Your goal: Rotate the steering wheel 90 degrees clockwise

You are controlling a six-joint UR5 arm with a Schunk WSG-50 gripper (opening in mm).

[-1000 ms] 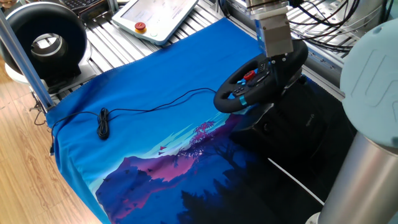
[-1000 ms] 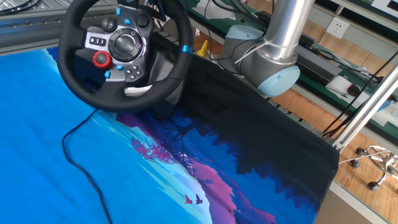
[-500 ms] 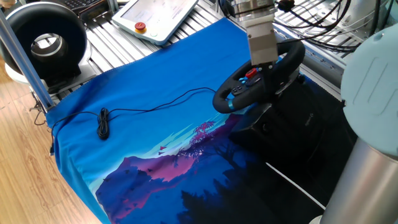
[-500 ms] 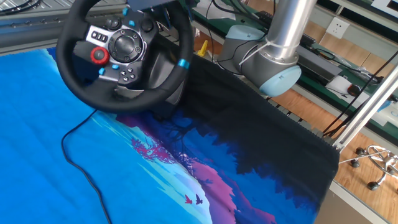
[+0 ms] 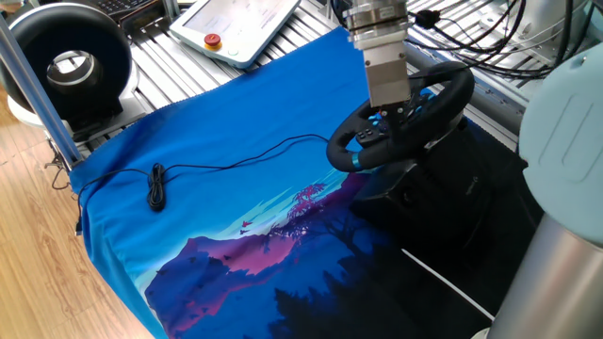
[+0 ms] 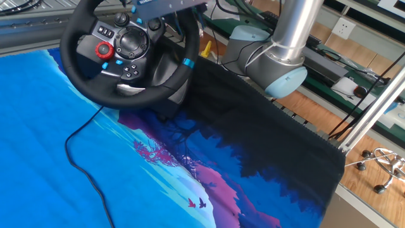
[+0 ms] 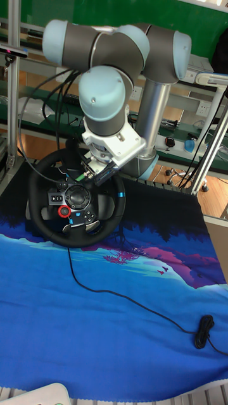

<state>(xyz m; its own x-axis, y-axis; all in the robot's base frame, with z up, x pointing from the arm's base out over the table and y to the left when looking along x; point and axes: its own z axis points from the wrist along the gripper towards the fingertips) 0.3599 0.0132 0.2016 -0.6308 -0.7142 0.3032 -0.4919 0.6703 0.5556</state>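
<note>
The steering wheel (image 7: 76,203) sits at the dark edge of your blue printed cloth (image 5: 217,179), tilted on its black base (image 5: 415,184). Its blue rim stripe (image 6: 188,63) lies on the right side of the rim in the other fixed view, and the red hub button (image 6: 102,50) sits left of the hub. Your gripper (image 7: 87,169) comes down onto the upper part of the wheel, against the rim by the hub. You cannot tell how far its jaws are open or whether they clamp the rim: the gripper body hides the fingertips in all 3 views. A thin black cable (image 5: 226,162) runs from the wheel across the cloth to a coiled bundle (image 5: 156,186).
</note>
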